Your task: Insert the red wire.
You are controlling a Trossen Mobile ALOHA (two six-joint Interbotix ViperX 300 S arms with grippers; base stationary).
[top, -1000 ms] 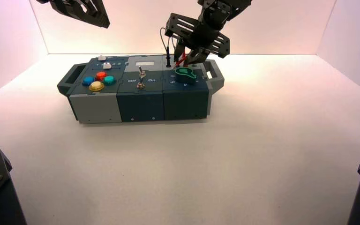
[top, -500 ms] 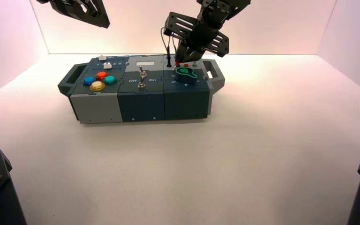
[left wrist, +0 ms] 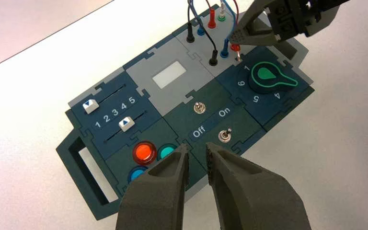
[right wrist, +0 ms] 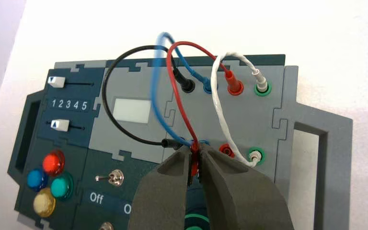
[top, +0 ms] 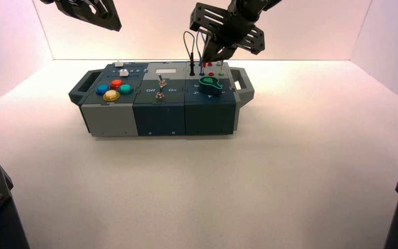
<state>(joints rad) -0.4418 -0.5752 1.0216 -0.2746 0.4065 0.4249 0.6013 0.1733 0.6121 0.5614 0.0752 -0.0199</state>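
r jaws [right wrist: 195,165] shut on red wire [right wrist: 182,112] plug | plug btwn tips, loop arching above box [right wrist: 280,108]

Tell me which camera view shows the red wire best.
The right wrist view: the red wire arcs unobstructed from its plugged end to the plug held in the right gripper. The left wrist view gives only partial stretches, the right gripper covering some. The high view shows mere bits of red beside that gripper.
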